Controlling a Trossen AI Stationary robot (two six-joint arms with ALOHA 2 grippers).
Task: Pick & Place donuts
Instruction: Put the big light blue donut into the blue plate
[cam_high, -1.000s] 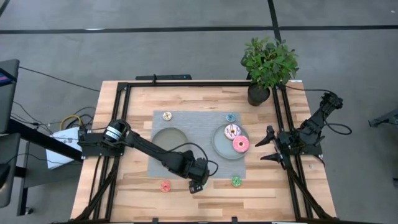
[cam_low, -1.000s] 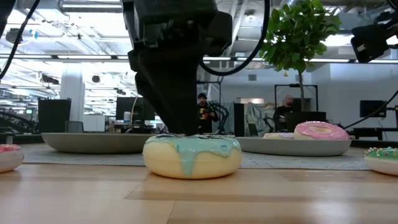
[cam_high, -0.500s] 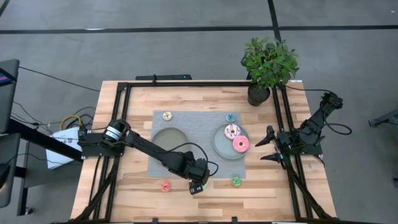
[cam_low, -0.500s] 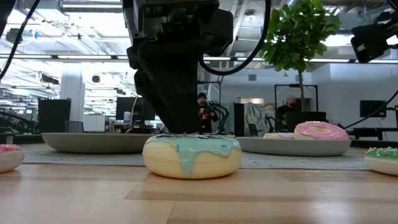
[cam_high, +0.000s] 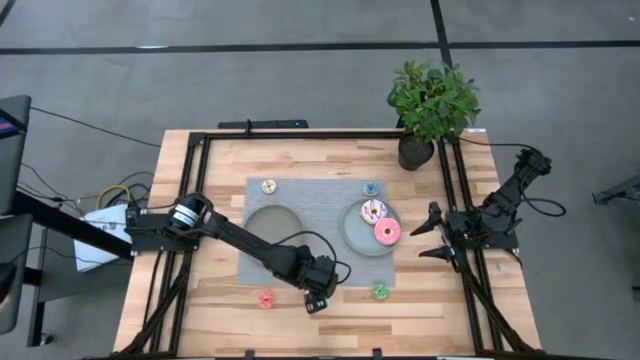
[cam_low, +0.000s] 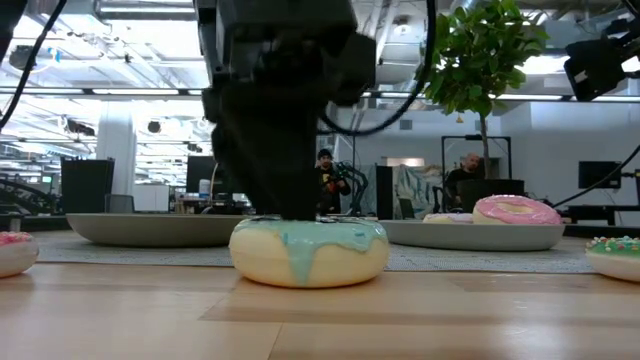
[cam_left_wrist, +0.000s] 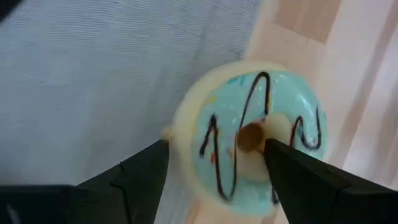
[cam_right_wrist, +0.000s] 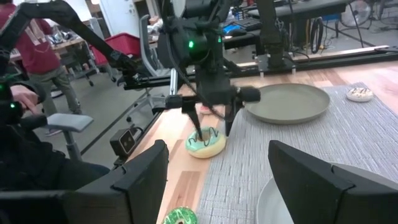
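Observation:
The mint-green donut (cam_low: 308, 250) with dark zigzag lines lies flat at the grey mat's near edge (cam_left_wrist: 186, 93). In the high view my left gripper (cam_high: 317, 297) hides it. This gripper (cam_left_wrist: 217, 146) points down, open, over the donut. One finger (cam_left_wrist: 144, 169) stands outside the ring's mat side and the other (cam_left_wrist: 292, 168) stands by the hole (cam_left_wrist: 250, 137). A pink donut (cam_high: 387, 232) and a white donut with purple zigzag lines lie on the right plate (cam_high: 352, 232). My right gripper (cam_high: 430, 232) waits open at the table's right edge. My left gripper comes at the mint-green donut (cam_right_wrist: 206, 143) from above, fingers astride one side of its ring. In the low view the dark fingers reach down to its icing (cam_low: 290, 222). Whether they touch it, I cannot tell. The donut rests flat on the table.
An empty grey plate (cam_high: 272, 225) sits on the mat's left half. Small donuts lie about: tan (cam_high: 268, 186), blue (cam_high: 371, 188), red (cam_high: 265, 298), green (cam_high: 380, 291). A potted plant (cam_high: 430, 105) stands at the far right corner. A black frame (cam_high: 300, 135) rims the table.

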